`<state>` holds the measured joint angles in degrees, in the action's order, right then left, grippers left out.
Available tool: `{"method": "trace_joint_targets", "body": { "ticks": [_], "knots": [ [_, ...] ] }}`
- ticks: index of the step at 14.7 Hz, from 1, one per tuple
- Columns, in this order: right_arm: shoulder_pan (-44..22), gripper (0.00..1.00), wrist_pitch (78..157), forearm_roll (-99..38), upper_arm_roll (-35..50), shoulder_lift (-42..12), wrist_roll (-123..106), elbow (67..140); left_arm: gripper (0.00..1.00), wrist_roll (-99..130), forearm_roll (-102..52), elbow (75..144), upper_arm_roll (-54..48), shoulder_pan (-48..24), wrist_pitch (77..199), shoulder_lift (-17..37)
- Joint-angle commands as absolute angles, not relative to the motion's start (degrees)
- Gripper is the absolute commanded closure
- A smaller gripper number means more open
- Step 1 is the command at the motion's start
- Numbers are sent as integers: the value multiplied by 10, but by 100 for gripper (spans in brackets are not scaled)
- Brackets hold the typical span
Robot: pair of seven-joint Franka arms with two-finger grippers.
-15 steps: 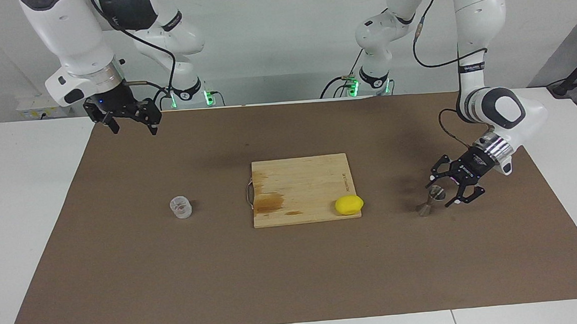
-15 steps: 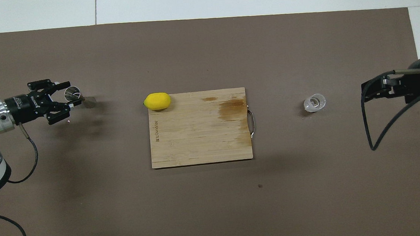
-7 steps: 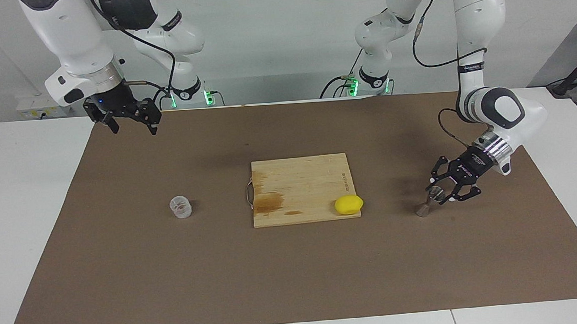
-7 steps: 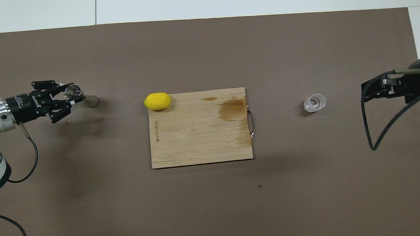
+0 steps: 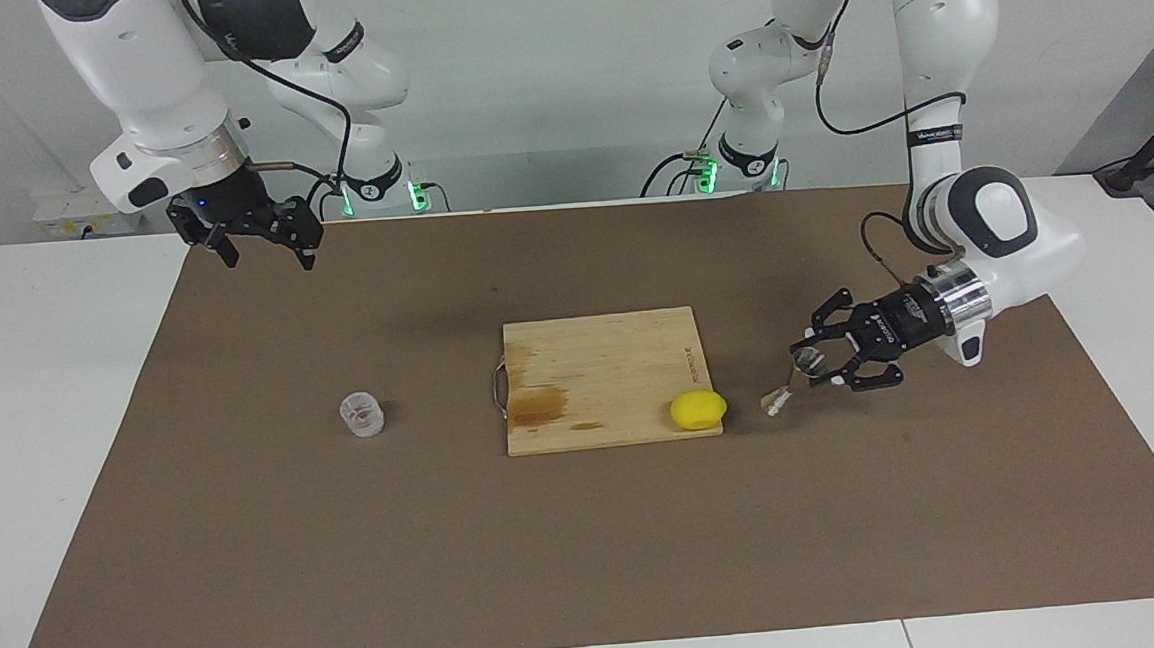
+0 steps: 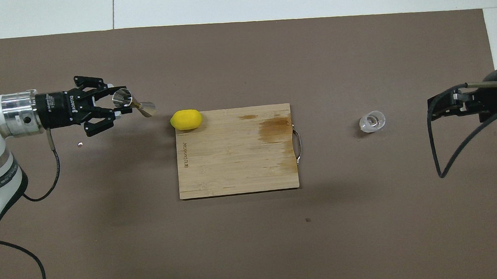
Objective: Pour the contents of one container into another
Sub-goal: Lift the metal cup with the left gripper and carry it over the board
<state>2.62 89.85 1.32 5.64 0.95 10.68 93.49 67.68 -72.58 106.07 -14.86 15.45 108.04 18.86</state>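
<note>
The small clear ribbed cup stands on the brown mat toward the right arm's end of the table, beside the cutting board; it also shows in the overhead view. My left gripper is shut on the steel hourglass jigger and holds it tilted over the mat, close to the lemon. In the overhead view the left gripper grips the jigger near its upper cone. My right gripper is open and empty, raised over the mat at the right arm's end, where it waits.
A wooden cutting board with a metal handle and a dark stain lies mid-table. A yellow lemon sits on its corner toward the left arm's end, the corner farther from the robots. A brown mat covers the table.
My left gripper closed on the jigger, lifted it off the mat and carried it toward the lemon and cutting board. The right arm and clear cup have not moved.
</note>
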Motion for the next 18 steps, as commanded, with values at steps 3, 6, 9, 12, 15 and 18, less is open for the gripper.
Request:
{"method": "trace_joint_targets", "body": {
  "ticks": [3, 6, 9, 12, 15, 18],
  "knots": [
    [33, 0, 904, 13, 60, 22, 95, 950, 100, 650, -811, 1053, -153, 32, 1133, 190],
    [33, 0, 904, 13, 60, 22, 95, 950, 100, 621, -840, 1055, -153, -45, 1227, 195],
    [33, 0, 904, 13, 59, 22, 95, 950, 100, 611, -863, 1057, -153, -119, 1342, 208],
    [33, 0, 904, 13, 59, 22, 95, 950, 100, 613, -877, 1060, -154, -179, 1417, 218],
    [34, 0, 903, 13, 58, 22, 95, 950, 100, 648, -875, 1060, -153, -199, 1443, 219],
    [33, 0, 893, 13, 59, 23, 94, 950, 100, 664, -868, 1061, -153, -206, 1447, 219]
  ]
}}
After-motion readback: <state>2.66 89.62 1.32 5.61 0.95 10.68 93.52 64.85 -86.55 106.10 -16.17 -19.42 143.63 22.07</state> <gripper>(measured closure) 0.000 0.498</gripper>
